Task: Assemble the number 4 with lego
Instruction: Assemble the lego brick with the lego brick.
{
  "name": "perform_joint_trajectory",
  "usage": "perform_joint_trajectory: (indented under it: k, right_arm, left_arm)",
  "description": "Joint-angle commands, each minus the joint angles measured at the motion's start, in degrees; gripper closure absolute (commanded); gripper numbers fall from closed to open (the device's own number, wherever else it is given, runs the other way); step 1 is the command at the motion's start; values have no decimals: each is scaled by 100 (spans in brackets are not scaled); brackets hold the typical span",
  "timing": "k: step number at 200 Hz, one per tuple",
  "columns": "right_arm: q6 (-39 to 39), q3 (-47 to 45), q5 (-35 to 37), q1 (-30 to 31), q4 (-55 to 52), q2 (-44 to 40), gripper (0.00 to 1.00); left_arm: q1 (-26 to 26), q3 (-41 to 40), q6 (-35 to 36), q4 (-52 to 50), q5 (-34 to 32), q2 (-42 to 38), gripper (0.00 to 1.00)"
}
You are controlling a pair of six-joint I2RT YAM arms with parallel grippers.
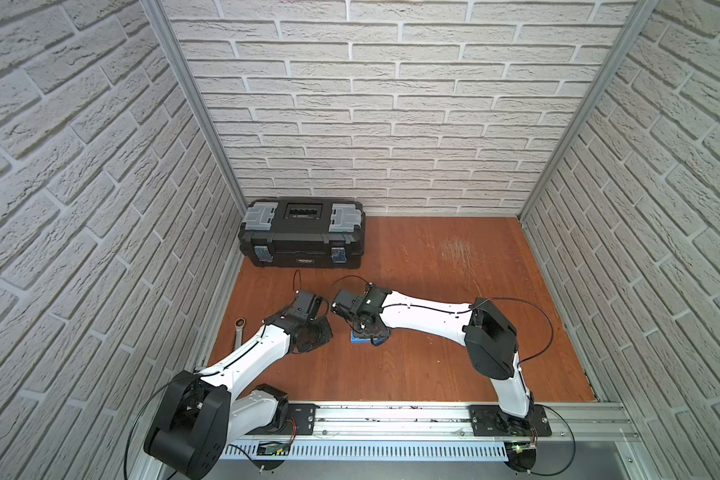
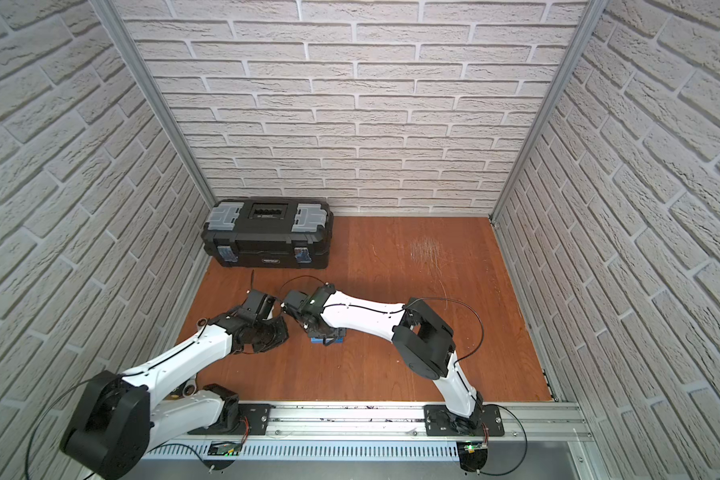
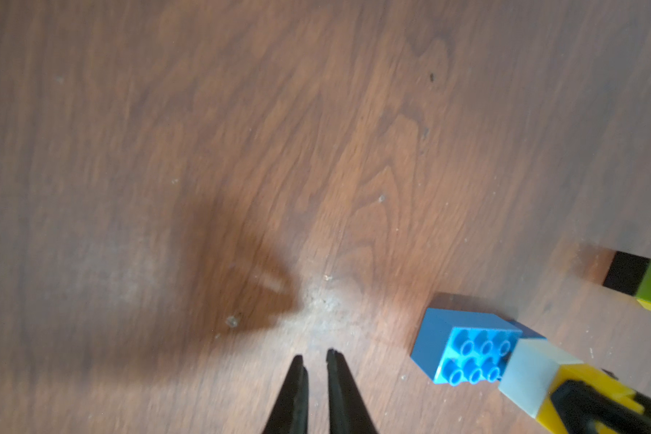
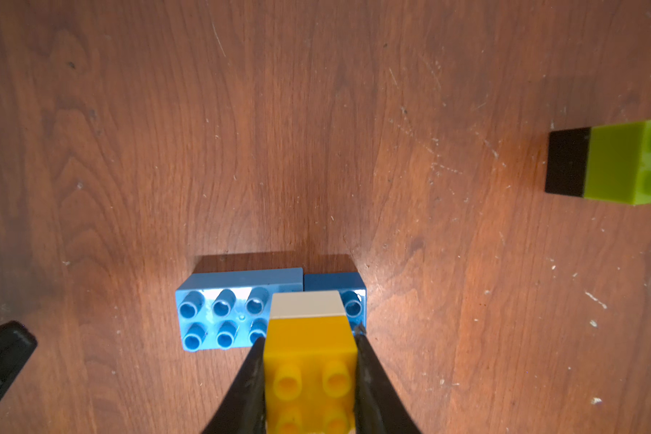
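The right gripper (image 4: 309, 334) clamps a studded yellow brick (image 4: 311, 360), white brick (image 4: 307, 305) attached, against a long light-blue brick (image 4: 218, 312); left gripper (image 3: 315, 359) pinched together, empty, over scuffed wood table (image 3: 203, 112)

Wood-grain bench (image 4: 316, 131), reddish, low sheen, scuffed with pale scratches. The light-blue brick (image 4: 218, 300) gleams, glossy plastic (highlights right on the studs). Yellow brick (image 4: 309, 338): smooth plastic, softer shine. Toolbox (image 1: 304, 239) matt black plastic, wrench (image 1: 236, 336) bright bare metal, walls (image 1: 371, 104) rough and chalky.

Black toolbox (image 1: 301, 232) at back-left corner; wrench (image 1: 238, 331) near left table edge.
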Motion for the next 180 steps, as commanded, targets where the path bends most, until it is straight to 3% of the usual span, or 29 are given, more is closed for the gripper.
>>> perform_joint_trajectory:
  k: [1, 133, 180]
  right_arm:
    - [0, -430, -195, 42, -225, 512, 98]
    - [-113, -95, 58, 236, -706, 515, 98]
    - [4, -141, -248, 79, -391, 574, 98]
  left_arm:
    - [46, -53, 17, 90, 37, -21, 85]
    - [40, -50, 10, 178, 120, 4, 85]
    - [37, -40, 8, 178, 158, 19, 85]
